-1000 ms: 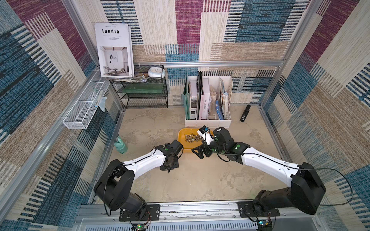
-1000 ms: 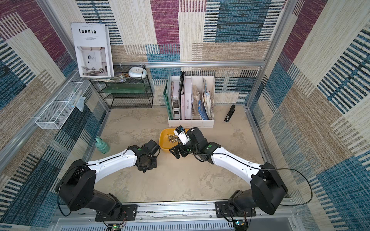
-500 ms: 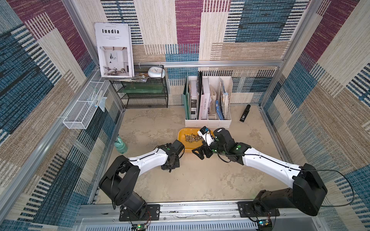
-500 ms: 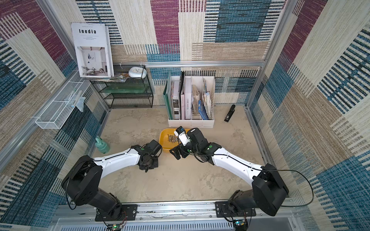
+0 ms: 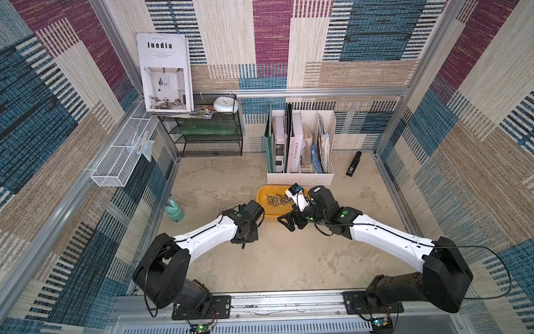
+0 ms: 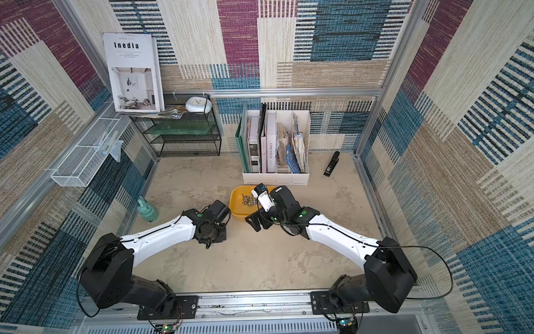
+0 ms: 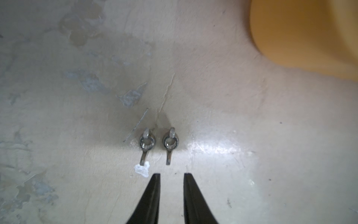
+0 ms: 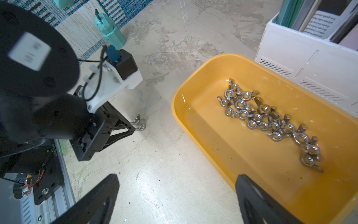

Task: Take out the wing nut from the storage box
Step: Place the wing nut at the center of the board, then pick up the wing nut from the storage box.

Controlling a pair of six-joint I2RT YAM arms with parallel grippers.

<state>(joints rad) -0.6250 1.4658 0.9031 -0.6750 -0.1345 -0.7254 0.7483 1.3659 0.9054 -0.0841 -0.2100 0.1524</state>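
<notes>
Storage box point(image 8: 175, 108): yellow-orange, flat on the bench point(image 8: 155, 159), just in front of the white file holder point(image 8: 302, 64); seen in both top views between the two wrists point(image 5: 264, 193) point(image 6: 235, 202).
Heap of wing nuts point(image 8: 267, 120): inside the storage box, strung loosely along its floor.
Loose wing nuts point(image 7: 147, 144): two of them, side by side on the bare bench, outside the storage box and near its corner; apart from each other, threaded holes facing up.
Left end effector point(image 7: 171, 175): fingers parted a little, nothing between them; tips low over the bench, just short of the two loose wing nuts and not touching either.
Right end effector point(image 8: 177, 177): spread wide, holding nothing; one finger point(image 8: 104, 194) over bare bench, the other finger point(image 8: 251, 194) over the near rim of the storage box.
Teal spray bottle point(image 5: 173, 209): upright on the bench by the wall on the left arm's side, well apart from the storage box.
</notes>
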